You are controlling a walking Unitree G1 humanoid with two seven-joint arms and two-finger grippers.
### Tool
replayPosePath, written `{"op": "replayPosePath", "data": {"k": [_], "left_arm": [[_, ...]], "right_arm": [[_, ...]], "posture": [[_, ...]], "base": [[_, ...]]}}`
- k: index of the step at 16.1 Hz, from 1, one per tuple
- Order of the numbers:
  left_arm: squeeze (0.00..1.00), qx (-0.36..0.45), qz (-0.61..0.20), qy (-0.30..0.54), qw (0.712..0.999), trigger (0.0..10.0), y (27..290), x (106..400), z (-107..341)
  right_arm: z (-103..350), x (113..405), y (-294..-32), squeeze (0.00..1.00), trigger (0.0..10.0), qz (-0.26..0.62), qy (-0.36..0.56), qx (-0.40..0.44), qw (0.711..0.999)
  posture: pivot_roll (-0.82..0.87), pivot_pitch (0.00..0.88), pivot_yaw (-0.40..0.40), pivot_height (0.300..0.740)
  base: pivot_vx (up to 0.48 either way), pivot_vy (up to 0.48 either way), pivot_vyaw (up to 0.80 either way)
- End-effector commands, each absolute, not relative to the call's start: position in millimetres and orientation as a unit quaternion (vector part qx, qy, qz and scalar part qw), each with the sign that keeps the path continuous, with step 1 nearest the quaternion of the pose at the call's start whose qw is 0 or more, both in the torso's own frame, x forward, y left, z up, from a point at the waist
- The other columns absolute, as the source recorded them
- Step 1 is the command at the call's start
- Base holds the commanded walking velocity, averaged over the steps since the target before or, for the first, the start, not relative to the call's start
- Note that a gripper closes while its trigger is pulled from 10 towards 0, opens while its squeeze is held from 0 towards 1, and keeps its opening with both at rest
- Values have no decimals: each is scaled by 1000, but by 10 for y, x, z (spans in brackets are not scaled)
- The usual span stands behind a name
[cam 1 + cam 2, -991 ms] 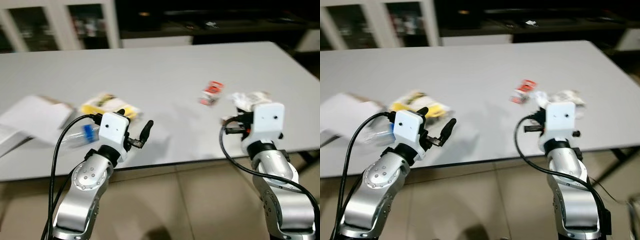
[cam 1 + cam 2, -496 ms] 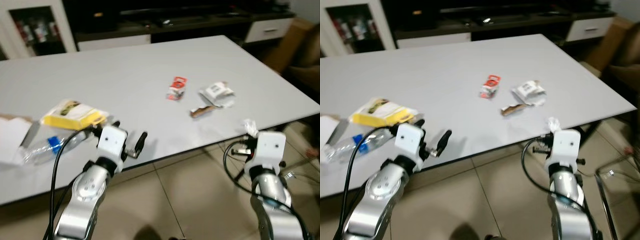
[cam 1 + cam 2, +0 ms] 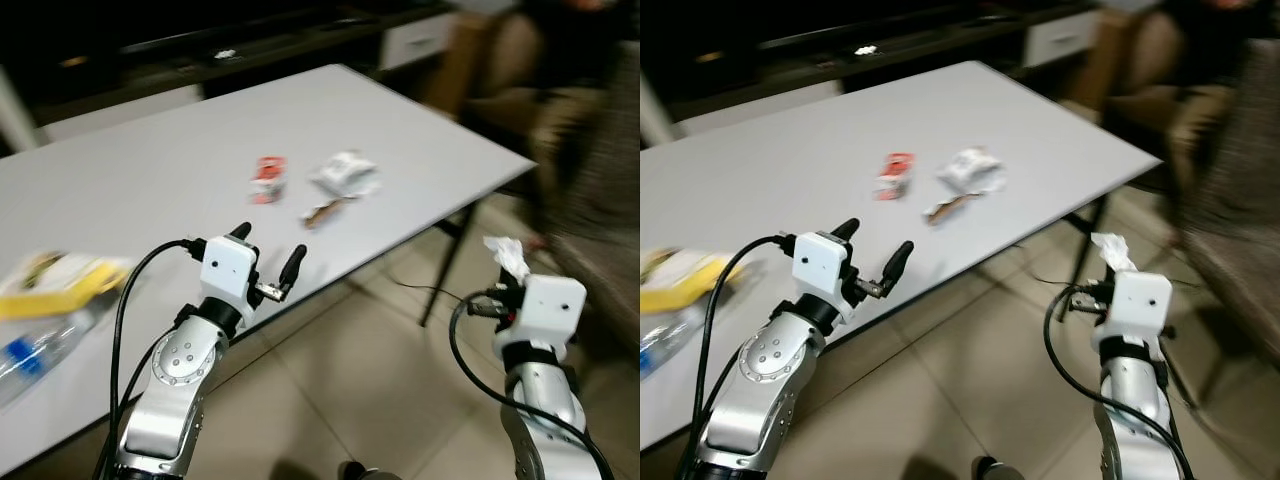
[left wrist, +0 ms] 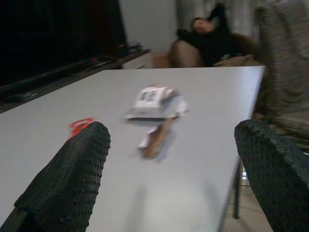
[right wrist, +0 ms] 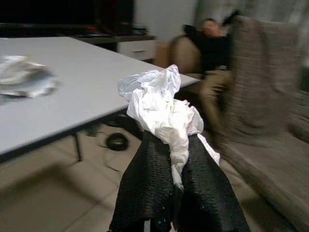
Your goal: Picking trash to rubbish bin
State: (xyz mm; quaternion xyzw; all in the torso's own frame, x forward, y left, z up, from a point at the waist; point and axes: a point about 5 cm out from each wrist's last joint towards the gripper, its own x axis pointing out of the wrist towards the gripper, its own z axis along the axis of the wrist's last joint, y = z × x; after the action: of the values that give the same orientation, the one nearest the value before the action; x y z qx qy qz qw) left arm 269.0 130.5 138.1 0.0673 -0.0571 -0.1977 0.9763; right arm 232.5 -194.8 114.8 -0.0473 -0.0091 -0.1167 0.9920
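Note:
My right gripper (image 5: pixel 176 186) is shut on a crumpled white tissue (image 5: pixel 161 104), held over the tiled floor to the right of the grey table (image 3: pixel 170 180); the tissue (image 3: pixel 508 257) sticks up above the wrist. My left gripper (image 3: pixel 268 255) hangs open over the table's near edge, nothing between its fingers (image 4: pixel 72 179). On the table lie a crumpled white wrapper (image 3: pixel 345 173), a brown scrap (image 3: pixel 322 211) and a red packet (image 3: pixel 267 177). A yellow packet (image 3: pixel 55 283) and a plastic bottle with a blue label (image 3: pixel 30 355) lie at the left.
A person (image 5: pixel 215 41) lies back on a seat beyond the table's right end. A grey upholstered chair (image 3: pixel 600 190) stands at the right. A dark low cabinet (image 3: pixel 200 50) runs along the far wall. A black cable (image 5: pixel 116 141) lies on the floor under the table.
The camera has swung to the right, so the table and its litter have shifted left in view. My right gripper stays shut on the tissue, now over the floor past the table's corner.

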Motion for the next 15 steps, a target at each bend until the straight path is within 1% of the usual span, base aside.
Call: {"op": "replayPosePath", "data": {"k": [1, 2, 3, 5, 7, 8, 10, 13, 15], "left_arm": [[0, 70, -206, -58, 974, 10000, 1302, 2720, 1387], [0, 71, -204, -58, 975, 10000, 1309, 2748, 1394], [0, 76, -195, -58, 976, 10000, 1341, 2786, 1390], [0, 82, -188, -55, 977, 10000, 1377, 2808, 1370], [0, 85, -181, -50, 979, 10000, 1414, 2833, 1351], [0, 84, -174, -48, 980, 10000, 1448, 2845, 1347], [0, 85, -172, -48, 980, 10000, 1481, 2846, 1340], [0, 86, -184, -48, 978, 10000, 1476, 2836, 1332], [0, 80, -192, -46, 977, 10000, 1462, 2834, 1329]], "right_arm": [[1200, 2328, -1951, 0, 10000, -120, -25, -40, 992], [1191, 2345, -1941, 0, 10000, -111, -20, -45, 993], [1169, 2377, -1868, 0, 10000, -71, -7, -54, 996], [1116, 2393, -1812, 0, 10000, -48, 11, -58, 997], [1068, 2405, -1759, 0, 10000, -27, 27, -44, 998], [1031, 2397, -1689, 0, 10000, 7, 40, -45, 998], [991, 2369, -1635, 0, 10000, 35, 53, -53, 997], [929, 2333, -1660, 0, 10000, 20, 67, -64, 995], [923, 2320, -1685, 0, 10000, 5, 70, -69, 995]], "posture": [[-59, 0, 64, 740], [-58, 0, 59, 740], [-56, 0, 55, 740], [-59, 0, 50, 740], [-55, 0, 42, 740], [-53, 0, 39, 740], [-46, 0, 30, 740], [-40, 0, 28, 740], [-44, 0, 32, 740]], "base": [[244, 0, -800], [334, 0, -800], [390, 0, 0], [403, 0, 0], [416, 0, 0], [424, 0, 0], [422, 0, 0], [424, 0, 0], [0, 0, 0]]}}
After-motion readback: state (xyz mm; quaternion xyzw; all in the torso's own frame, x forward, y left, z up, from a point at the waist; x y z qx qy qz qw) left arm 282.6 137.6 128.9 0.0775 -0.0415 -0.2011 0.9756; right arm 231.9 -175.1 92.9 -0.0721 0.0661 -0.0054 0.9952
